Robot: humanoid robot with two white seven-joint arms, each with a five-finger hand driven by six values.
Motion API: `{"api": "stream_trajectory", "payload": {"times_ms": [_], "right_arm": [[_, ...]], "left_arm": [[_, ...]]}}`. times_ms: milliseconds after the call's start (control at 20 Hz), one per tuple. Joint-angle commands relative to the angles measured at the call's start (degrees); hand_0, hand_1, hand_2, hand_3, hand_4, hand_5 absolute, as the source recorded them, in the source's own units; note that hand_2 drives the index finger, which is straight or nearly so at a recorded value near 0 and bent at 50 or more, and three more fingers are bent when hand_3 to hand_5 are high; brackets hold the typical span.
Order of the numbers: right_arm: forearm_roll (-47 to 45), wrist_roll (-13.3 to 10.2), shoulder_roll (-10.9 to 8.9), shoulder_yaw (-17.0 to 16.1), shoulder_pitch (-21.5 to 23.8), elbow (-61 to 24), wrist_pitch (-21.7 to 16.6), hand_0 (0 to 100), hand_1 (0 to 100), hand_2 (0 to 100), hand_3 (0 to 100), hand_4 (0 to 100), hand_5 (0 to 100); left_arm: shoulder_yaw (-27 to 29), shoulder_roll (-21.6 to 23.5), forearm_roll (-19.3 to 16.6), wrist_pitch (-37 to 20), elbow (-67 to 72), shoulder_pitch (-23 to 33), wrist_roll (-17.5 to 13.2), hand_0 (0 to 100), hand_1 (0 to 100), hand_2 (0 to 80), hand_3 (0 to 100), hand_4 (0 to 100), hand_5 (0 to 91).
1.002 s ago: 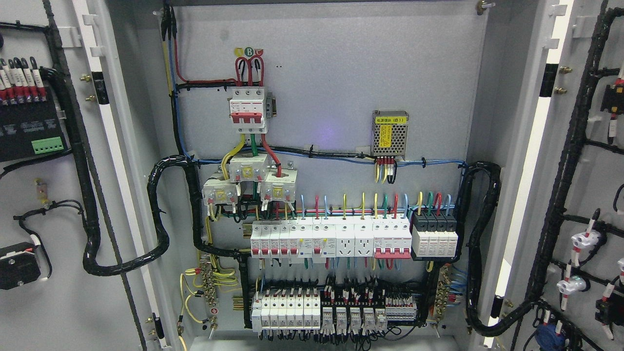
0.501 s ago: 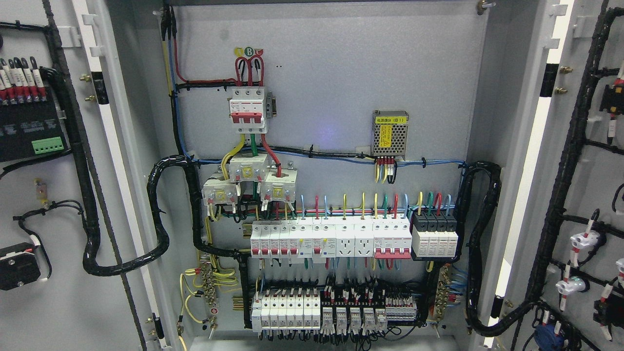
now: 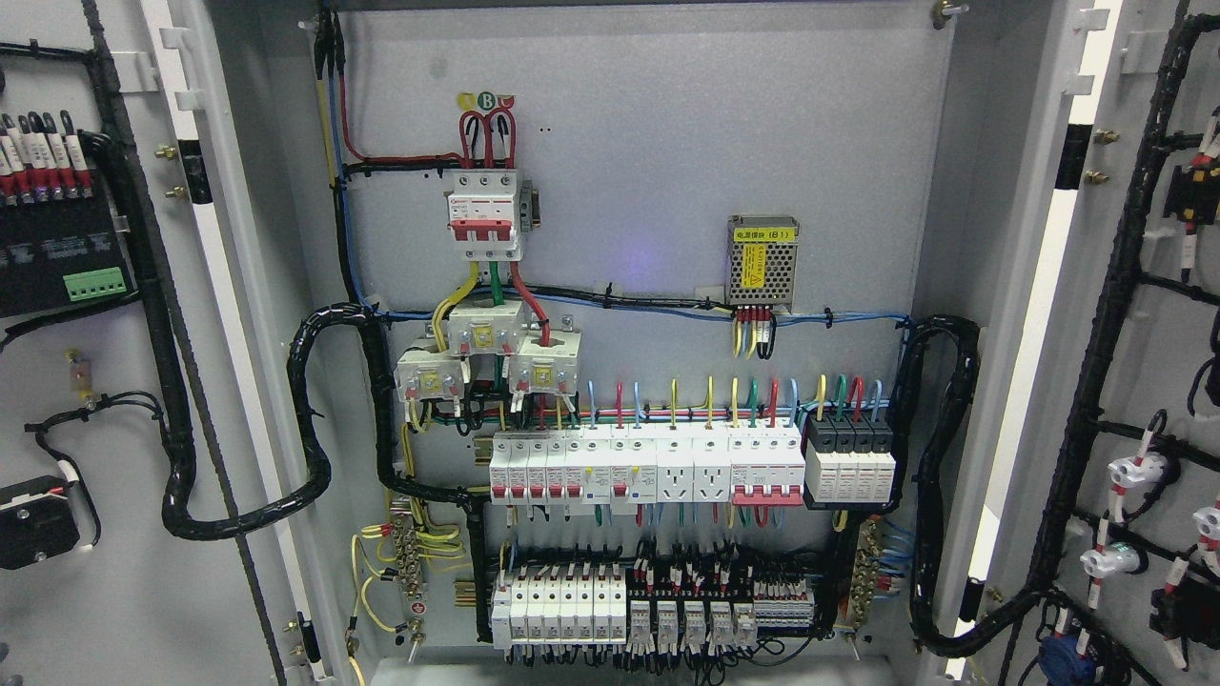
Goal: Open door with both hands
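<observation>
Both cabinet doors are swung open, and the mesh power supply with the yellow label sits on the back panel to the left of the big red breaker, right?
Not quite. The head view shows both doors, left and right, open, but the power supply sits to the right of the red breaker, not the left.

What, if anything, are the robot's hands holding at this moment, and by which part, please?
That cannot be told: neither hand is in view. Both the left door and right door stand wide open, exposing the cabinet wiring.
</observation>
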Motion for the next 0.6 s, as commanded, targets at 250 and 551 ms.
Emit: {"api": "stream_trajectory", "payload": {"times_ms": [250, 551], "right_arm": [[3.6, -0.1, 1.47, 13.1, 0.2, -0.8, 0.0, 0, 0, 0, 0, 0, 0], [10.2, -0.2, 6.04, 20.7, 2.7, 3.2, 0.0, 0, 0, 0, 0, 0, 0]], "left_arm": [[-8.8, -0.1, -2.4, -3.9, -15.1, 11.9, 0.0, 0, 0, 0.0, 0, 3, 0.0], [-17.1, -0.6, -10.3, -8.2, -15.1, 17.8, 0.1, 0, 0, 0.0, 0, 3, 0.0]]}}
